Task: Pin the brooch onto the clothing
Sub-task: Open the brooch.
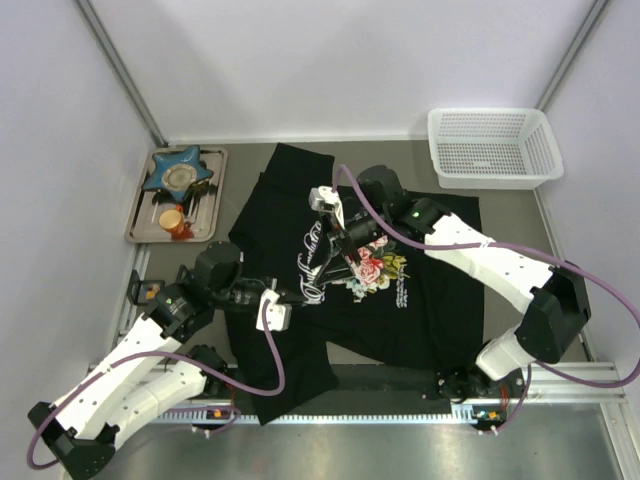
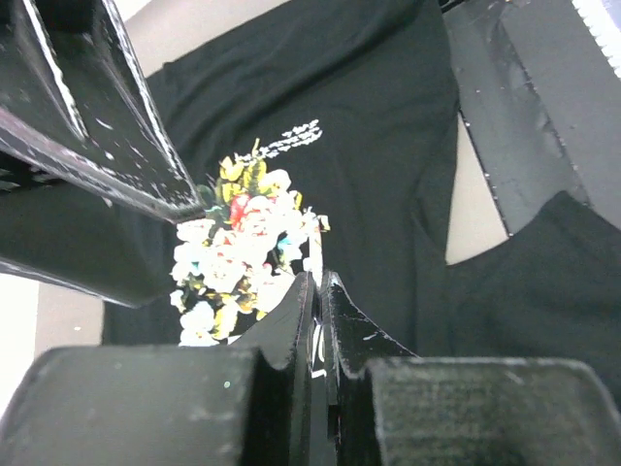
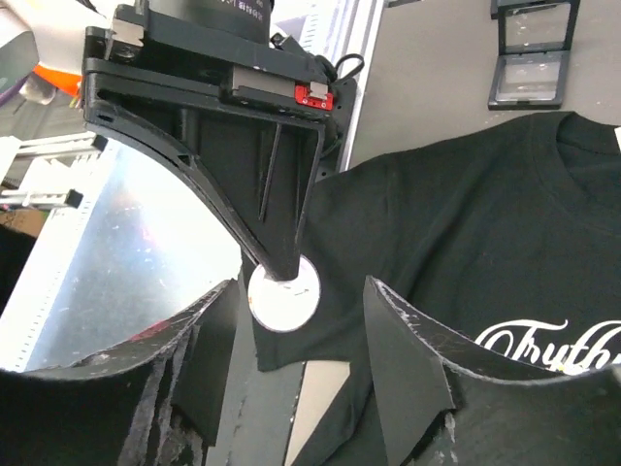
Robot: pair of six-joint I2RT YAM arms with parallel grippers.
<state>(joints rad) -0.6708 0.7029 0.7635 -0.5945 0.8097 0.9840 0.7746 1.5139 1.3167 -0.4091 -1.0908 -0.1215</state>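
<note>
The black T-shirt (image 1: 420,310) lies flat on the table, its rose print and white lettering facing up. It also shows in the left wrist view (image 2: 369,146) and the right wrist view (image 3: 466,243). My left gripper (image 1: 303,290) (image 2: 317,282) is shut on the brooch (image 3: 283,293), a small pale round disc held edge-on between its tips just above the shirt's chest. The brooch shows only as a thin white edge (image 2: 316,340) in the left wrist view. My right gripper (image 1: 340,240) (image 3: 301,369) is open, its fingers straddling the brooch and the left gripper's tip.
A white mesh basket (image 1: 490,145) stands at the back right. A metal tray (image 1: 205,215) at the back left holds a blue star-shaped dish (image 1: 180,172) and a small orange item (image 1: 176,222). Black square boxes (image 3: 529,49) lie beyond the shirt's collar.
</note>
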